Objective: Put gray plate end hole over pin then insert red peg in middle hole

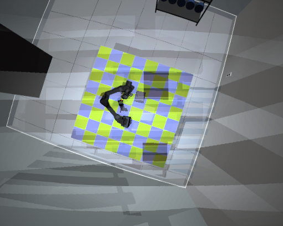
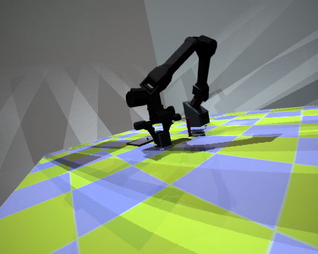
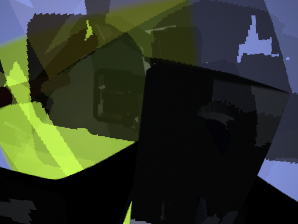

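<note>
The gray plate (image 2: 164, 141) (image 3: 175, 130) looks like a dark block between the fingers; a hole in it shows faintly in the wrist view. My gripper (image 2: 161, 137) (image 3: 180, 152) points down and is shut on the plate, low over the checkered surface. The base (image 1: 141, 99) (image 2: 138, 143) is a flat gray square beside the gripper, with a small pin (image 2: 148, 139) standing up near it. The red peg (image 1: 121, 101) (image 2: 189, 127) (image 3: 4, 96) stands upright between the gripper and the arm's foot. The plate's underside and far end are hidden.
The arm's foot (image 1: 126, 122) (image 2: 197, 116) stands behind the red peg. A dark low piece (image 2: 198, 133) lies by the peg's foot. A rack with blue round things (image 1: 182, 11) is far off at the top edge of the overhead view. Dark shadows cross the checkered floor.
</note>
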Controlling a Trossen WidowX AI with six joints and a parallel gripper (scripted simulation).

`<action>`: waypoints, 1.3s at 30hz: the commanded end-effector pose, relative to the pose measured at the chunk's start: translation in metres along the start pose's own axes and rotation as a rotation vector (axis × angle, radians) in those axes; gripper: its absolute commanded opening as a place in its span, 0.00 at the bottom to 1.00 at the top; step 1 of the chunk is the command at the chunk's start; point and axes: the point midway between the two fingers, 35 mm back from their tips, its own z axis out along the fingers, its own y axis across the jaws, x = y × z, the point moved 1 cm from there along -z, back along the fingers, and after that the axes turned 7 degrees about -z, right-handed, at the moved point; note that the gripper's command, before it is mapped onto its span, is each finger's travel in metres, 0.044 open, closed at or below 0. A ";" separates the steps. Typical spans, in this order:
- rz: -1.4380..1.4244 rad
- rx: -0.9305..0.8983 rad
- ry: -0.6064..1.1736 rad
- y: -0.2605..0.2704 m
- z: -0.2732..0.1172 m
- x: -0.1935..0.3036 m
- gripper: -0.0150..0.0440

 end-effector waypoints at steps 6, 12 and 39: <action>0.006 0.001 0.001 -0.002 -0.016 0.001 0.25; 0.006 0.002 0.004 -0.004 -0.034 0.002 0.25; 0.006 0.001 0.005 0.004 -0.120 0.004 0.25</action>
